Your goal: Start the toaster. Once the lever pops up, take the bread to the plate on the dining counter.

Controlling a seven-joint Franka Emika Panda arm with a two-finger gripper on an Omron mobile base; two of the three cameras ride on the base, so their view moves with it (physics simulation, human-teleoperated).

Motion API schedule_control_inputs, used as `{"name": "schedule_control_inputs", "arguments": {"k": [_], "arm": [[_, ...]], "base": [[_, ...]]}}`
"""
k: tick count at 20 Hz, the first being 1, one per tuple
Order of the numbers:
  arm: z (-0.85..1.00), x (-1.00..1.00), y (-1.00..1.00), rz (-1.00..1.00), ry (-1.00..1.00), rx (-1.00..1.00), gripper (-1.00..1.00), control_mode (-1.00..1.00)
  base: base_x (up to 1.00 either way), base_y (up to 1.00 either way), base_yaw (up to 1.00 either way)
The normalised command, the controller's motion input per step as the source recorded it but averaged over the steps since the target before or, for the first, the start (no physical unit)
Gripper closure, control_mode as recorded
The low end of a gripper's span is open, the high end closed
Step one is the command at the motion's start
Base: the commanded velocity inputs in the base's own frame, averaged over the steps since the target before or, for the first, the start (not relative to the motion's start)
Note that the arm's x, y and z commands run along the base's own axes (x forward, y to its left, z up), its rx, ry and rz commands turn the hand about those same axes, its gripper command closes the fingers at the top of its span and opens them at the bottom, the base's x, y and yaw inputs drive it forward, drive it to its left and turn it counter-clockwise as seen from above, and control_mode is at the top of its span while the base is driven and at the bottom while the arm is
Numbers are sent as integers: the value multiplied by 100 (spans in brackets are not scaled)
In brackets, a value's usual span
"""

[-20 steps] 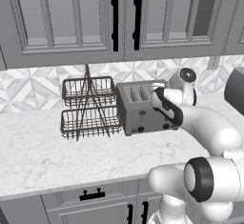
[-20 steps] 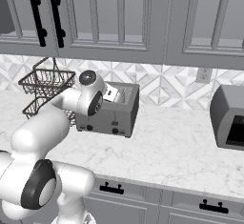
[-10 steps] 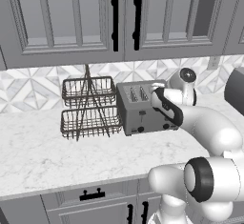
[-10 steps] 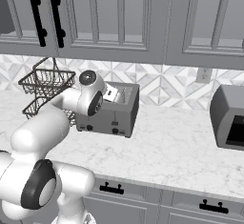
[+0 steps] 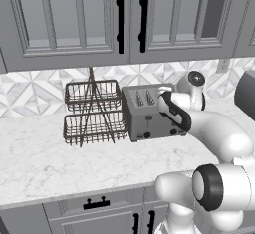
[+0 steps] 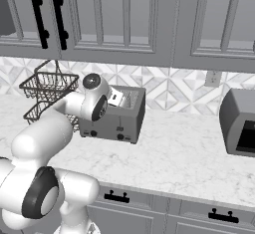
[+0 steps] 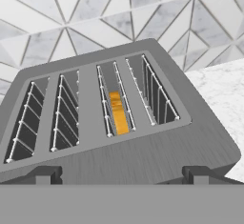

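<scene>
The grey brushed-metal toaster (image 5: 149, 112) (image 6: 117, 119) stands on the marble worktop against the tiled wall. In the hand view I look down on the toaster (image 7: 143, 156) from just above its front edge. The golden-orange bread (image 7: 117, 112) sits low in the third slot from the left. My gripper (image 7: 123, 174) hovers over the toaster's top, open wide, with one dark fingertip (image 7: 47, 173) on each side and nothing between them. The plate and the dining counter are out of view.
A two-tier wire basket rack (image 5: 92, 111) (image 6: 48, 86) stands just left of the toaster. A grey boxy appliance (image 6: 240, 122) sits at the far right of the worktop. Wall cabinets (image 5: 119, 19) hang above, and a wall outlet (image 6: 212, 78) is on the backsplash.
</scene>
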Motion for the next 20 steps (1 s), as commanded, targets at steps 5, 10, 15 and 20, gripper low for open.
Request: {"name": "schedule_control_inputs", "arguments": {"k": [5,10,15,20], "arm": [[0,0,0,0,0,0,-100,-100],[0,0,0,0,0,0,-100,-100],[0,0,0,0,0,0,-100,-100],[0,0,0,0,0,0,-100,-100]], "base": [[0,0,0],[0,0,0],[0,0,0],[0,0,0]]}}
